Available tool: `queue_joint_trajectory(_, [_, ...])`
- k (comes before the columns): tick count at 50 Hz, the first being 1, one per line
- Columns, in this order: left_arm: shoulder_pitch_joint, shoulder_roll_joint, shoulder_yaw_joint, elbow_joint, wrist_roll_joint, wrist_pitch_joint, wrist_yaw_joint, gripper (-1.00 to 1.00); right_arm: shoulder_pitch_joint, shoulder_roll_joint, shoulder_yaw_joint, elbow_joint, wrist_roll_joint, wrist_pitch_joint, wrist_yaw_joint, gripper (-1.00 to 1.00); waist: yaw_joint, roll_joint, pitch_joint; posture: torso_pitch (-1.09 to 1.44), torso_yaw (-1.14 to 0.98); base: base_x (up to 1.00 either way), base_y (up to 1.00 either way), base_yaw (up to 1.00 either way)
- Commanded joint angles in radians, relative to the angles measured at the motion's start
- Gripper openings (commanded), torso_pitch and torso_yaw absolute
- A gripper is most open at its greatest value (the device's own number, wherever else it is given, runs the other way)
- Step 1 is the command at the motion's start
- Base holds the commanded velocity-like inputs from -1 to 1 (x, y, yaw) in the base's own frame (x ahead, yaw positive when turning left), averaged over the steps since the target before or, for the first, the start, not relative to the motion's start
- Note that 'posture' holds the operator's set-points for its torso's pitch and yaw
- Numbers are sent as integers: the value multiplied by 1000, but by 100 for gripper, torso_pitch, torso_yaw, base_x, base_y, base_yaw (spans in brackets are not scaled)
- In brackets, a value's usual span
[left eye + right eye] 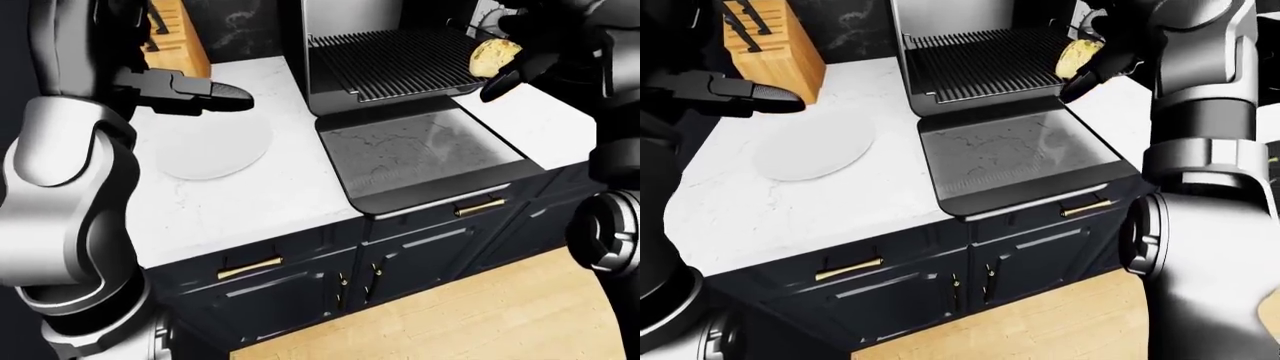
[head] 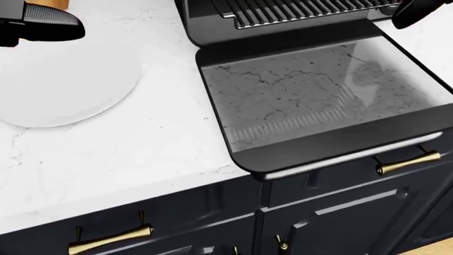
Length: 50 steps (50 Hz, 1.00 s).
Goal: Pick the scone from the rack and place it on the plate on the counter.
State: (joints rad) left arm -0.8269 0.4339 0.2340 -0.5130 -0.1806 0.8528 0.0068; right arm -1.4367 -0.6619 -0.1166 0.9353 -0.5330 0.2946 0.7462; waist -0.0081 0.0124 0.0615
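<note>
The scone (image 1: pixel 494 56), pale yellow-brown, is held in my right hand (image 1: pixel 508 64) at the right end of the dark wire rack (image 1: pixel 395 64) of the open oven, just above the rack. It also shows in the right-eye view (image 1: pixel 1077 58). The white plate (image 1: pixel 212 146) lies on the white counter to the left of the oven. My left hand (image 1: pixel 205 95) hovers over the plate's upper edge with fingers stretched out flat and empty.
The oven's glass door (image 1: pixel 420 154) lies open and flat, jutting over the counter edge. A wooden knife block (image 1: pixel 770 49) stands at the top left. Dark cabinets with brass handles (image 1: pixel 250 266) are below; wooden floor lies at the bottom.
</note>
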Motion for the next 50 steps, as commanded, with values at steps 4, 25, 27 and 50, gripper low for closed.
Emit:
queue_joint_trajectory(4, [-24,11,16,-25,2,-23,4,100,-37,-13,-6,-31,-9,-33,-9,100,0,-3,-31,0,0,0,0,0])
queue_joint_trajectory(25, [-26,12,13,-11,1,-35,4,100,-41,-3,-1,-6,-40,-53,8,100,0,-3,-31,0,0,0,0,0])
queue_joint_trajectory(27, [-27,12,13,-9,1,-37,4,100,-35,-2,-2,-14,-41,-49,11,100,0,-4,-31,0,0,0,0,0])
queue_joint_trajectory(50, [-25,10,13,4,5,-52,4,100,0,-15,-9,-88,-54,-4,89,69,0,-4,-30,0,0,0,0,0])
